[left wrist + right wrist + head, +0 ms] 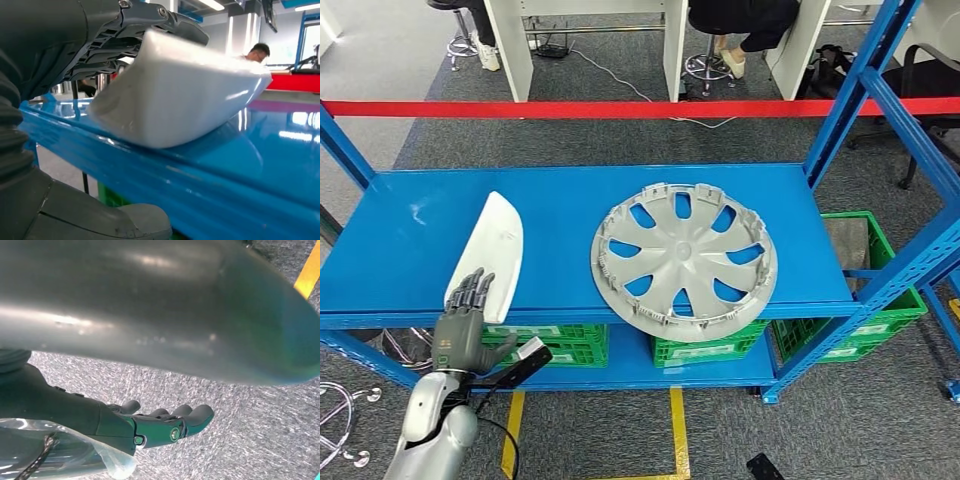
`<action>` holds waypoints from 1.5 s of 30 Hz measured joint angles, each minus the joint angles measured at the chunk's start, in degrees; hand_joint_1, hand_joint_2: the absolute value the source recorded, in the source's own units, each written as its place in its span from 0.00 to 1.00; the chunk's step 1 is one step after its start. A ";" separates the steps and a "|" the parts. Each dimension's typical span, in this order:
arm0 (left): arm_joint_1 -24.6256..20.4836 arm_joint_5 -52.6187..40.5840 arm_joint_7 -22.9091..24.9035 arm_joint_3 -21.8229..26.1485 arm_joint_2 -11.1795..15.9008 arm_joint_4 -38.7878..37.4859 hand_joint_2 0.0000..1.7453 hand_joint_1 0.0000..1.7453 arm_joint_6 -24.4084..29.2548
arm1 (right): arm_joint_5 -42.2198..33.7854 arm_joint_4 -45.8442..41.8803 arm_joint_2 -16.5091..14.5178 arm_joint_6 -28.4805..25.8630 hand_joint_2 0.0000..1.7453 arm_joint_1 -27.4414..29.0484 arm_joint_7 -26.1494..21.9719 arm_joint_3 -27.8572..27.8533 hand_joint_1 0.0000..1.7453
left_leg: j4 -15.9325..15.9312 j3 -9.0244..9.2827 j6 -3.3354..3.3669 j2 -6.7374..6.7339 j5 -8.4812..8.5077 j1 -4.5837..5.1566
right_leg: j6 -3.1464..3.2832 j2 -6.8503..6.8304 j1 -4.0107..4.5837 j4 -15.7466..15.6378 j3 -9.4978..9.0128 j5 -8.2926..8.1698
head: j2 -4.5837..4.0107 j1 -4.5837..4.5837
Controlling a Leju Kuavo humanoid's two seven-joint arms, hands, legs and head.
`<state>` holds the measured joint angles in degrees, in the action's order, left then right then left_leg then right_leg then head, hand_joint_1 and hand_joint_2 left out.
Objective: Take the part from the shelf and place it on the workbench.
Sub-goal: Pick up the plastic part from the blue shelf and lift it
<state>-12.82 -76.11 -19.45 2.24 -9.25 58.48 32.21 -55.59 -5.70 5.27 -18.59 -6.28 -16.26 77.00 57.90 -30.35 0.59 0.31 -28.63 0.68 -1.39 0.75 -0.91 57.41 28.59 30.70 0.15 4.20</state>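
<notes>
Blue shelf [410, 240] — our left hand [461, 325] is open at the near end of the white part [495, 245], long axis running away; right hand [166, 425] hangs empty, fingers apart.

shelf [569, 215]: glossy bright blue, frame posts the same blue
part [490, 250]: plain white, shiny
hubcap [684, 258]: silver-grey, spoked, blue showing through the gaps
left hand [462, 330]: dark grey fingers, silver arm behind
right hand [166, 424]: dark grey
crates [882, 290]: green lattice, under the shelf
bar [622, 108]: red, across the far side
floor [607, 430]: speckled grey carpet, yellow tape lines near
</notes>
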 joint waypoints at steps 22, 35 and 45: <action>-0.82 4.27 -0.58 0.03 0.68 -2.72 1.00 1.00 0.03 | -2.55 0.00 -0.21 0.64 0.00 -0.54 0.96 0.14 0.00 | 0.00 0.00 0.00 0.00 0.00 0.00 | 0.00 -0.01 0.00 0.01 -0.02 0.00 | 0.00 0.00; -2.39 4.23 -1.03 0.03 0.80 -2.35 1.00 1.00 -0.10 | -4.01 0.00 -0.25 0.74 0.00 -0.58 1.39 0.25 0.00 | -0.01 0.04 0.00 0.00 0.00 0.00 | 0.00 0.00 0.00 0.02 -0.07 0.00 | 0.00 0.00; -1.24 -4.19 2.14 -0.44 -0.08 6.54 1.00 1.00 2.15 | -6.40 0.00 -0.29 0.76 0.00 -0.71 2.16 1.34 0.00 | 0.00 -0.02 0.00 0.00 0.00 0.00 | 0.01 0.00 0.00 0.02 0.00 0.00 | 0.00 0.00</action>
<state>-14.06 -80.30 -17.32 1.80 -9.32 65.02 34.36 -61.99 -5.70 4.98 -17.84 -6.99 -14.10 78.34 57.91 -30.37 0.59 0.31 -28.63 0.67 -1.39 0.74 -0.91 57.43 28.59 30.69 0.15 4.20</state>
